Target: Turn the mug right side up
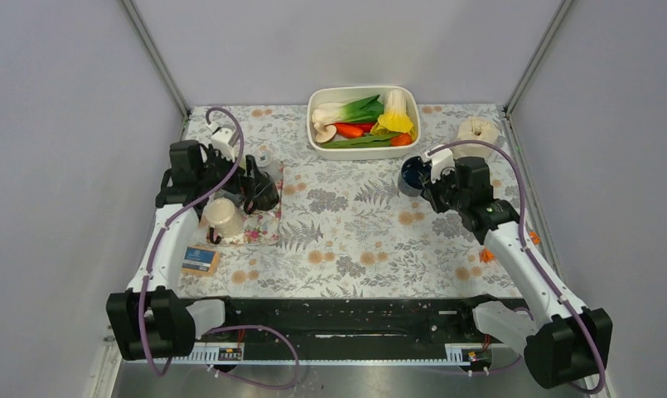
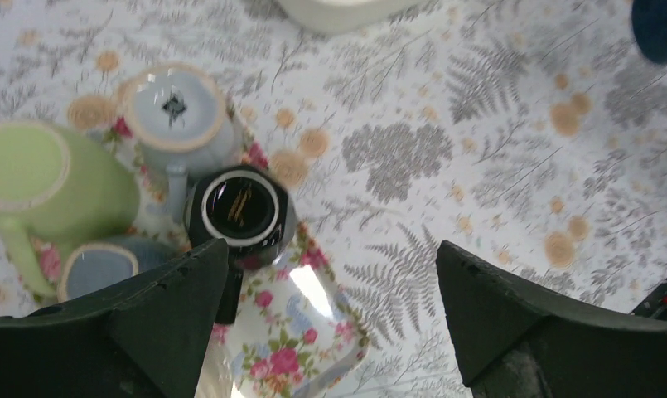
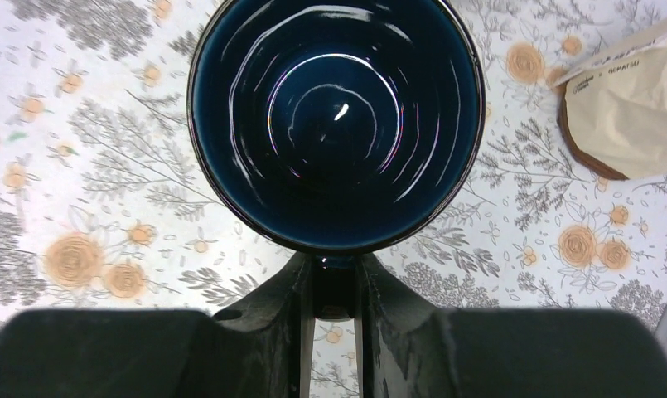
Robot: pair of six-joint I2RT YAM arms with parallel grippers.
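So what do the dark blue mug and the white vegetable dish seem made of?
The dark blue mug looks like glazed ceramic: glossy, with sharp ringed reflections inside. The white vegetable dish is smooth with a rounded rim; ceramic or plastic, cannot tell.

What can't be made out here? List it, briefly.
- Mug handle: right wrist view, hidden inside the right gripper.
- Mug in the top view: partly behind the right gripper.
- Card print: top view, too small.
- Blue cup: left wrist view, partly behind the left gripper.

Grey walls [image 1: 65,124] — floral-clothed table [image 1: 355,249]
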